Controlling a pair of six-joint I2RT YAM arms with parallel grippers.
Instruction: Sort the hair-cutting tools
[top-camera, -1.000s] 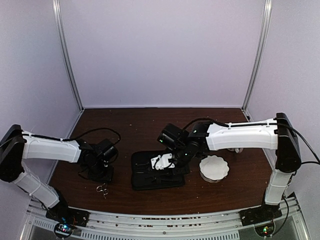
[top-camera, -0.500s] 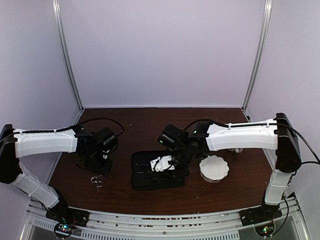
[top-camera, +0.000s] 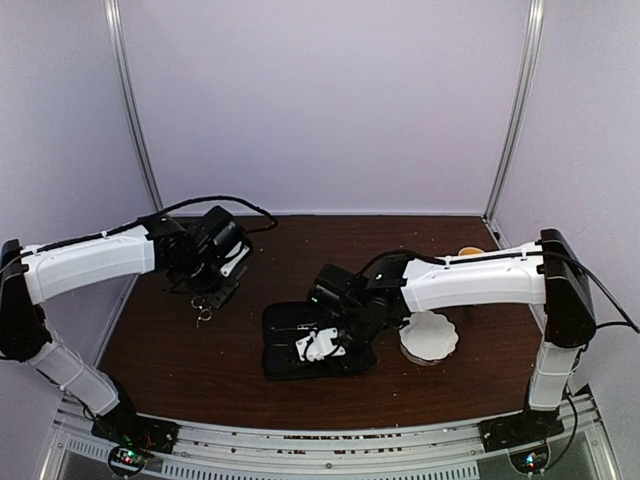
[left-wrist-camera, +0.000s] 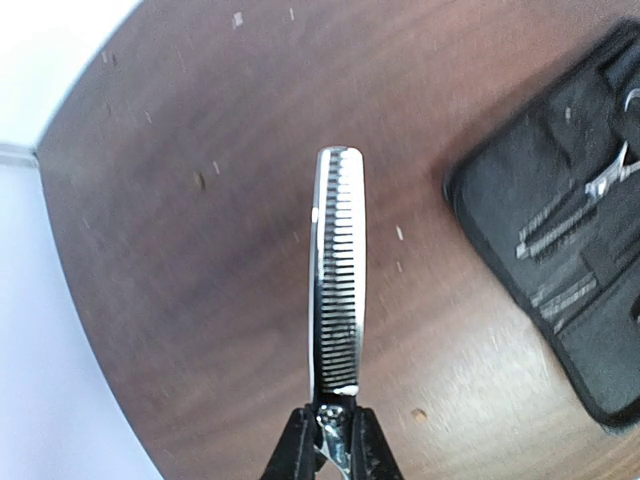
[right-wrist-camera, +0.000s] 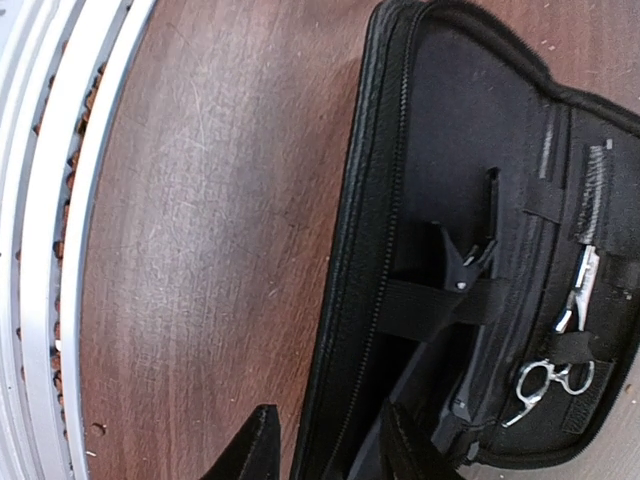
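Left wrist view: left gripper (left-wrist-camera: 333, 447) clenched on toothed scissors (left-wrist-camera: 338, 290), held above table (left-wrist-camera: 200, 250), well apart from case (left-wrist-camera: 560, 250). Right gripper (right-wrist-camera: 325, 450) straddles the case rim, jaws apart; whether it pinches, cannot tell. Second scissors (right-wrist-camera: 545, 385) sit strapped inside. Step, likely: carrying scissors to case. Next needs the blade lined up with a free strap.

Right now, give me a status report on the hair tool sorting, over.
Left gripper shut on toothed scissors. Right gripper open, astride zip case edge. Second scissors and black clip sit in case. Nothing blocking.

Scissors (right-wrist-camera: 545, 385) lie in the case (right-wrist-camera: 450, 150), left of the bowl (top-camera: 440, 346).
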